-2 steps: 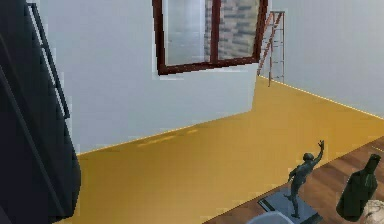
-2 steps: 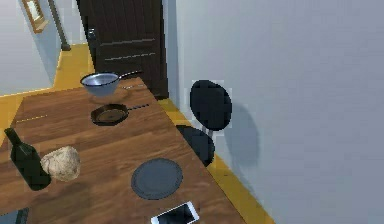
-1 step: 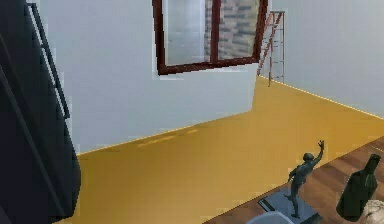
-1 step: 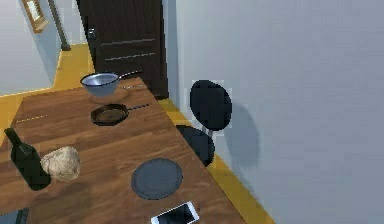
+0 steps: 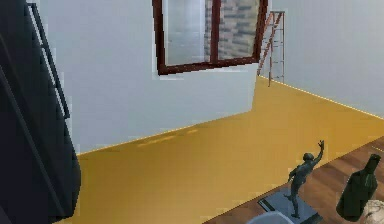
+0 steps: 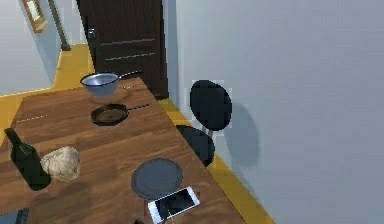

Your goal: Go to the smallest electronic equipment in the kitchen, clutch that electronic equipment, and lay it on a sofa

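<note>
While the phone (image 6: 173,204) lies by the wooden table's (image 6: 85,140) edge, approach seems done, reaching for it likely comes next; claw state cannot be told.

In the forward view, a tall dark appliance (image 5: 30,110) at nine o'clock is cut by the left edge and the window (image 5: 210,35) at twelve o'clock loses its top. At four to five o'clock the dark bottle (image 5: 362,190), the figurine (image 5: 303,180) and the wooden table (image 5: 335,170) run off the bottom and right edges. In the arm side view, the dark door (image 6: 125,40) at eleven o'clock and a framed picture (image 6: 38,12) at ten are cropped by the top edge, and the black chair (image 6: 212,105) just toward three o'clock has its seat partly hidden behind the table's edge.
</note>
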Controlling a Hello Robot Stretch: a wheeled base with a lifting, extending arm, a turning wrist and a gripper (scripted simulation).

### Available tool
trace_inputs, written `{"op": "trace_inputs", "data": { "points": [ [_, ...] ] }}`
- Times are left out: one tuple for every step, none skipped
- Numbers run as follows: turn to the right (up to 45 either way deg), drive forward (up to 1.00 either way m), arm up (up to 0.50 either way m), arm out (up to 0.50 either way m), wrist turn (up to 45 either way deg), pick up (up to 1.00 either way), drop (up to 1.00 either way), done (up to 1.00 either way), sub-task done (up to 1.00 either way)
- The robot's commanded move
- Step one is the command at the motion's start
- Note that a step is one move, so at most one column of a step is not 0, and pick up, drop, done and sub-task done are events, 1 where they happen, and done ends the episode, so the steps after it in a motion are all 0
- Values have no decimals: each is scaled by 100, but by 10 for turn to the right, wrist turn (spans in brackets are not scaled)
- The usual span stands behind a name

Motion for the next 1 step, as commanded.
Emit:
{"op": "trace_inputs", "data": {
  "points": [
    [0, 0, 36, 0, 0, 0, 0, 0, 0]
  ]
}}
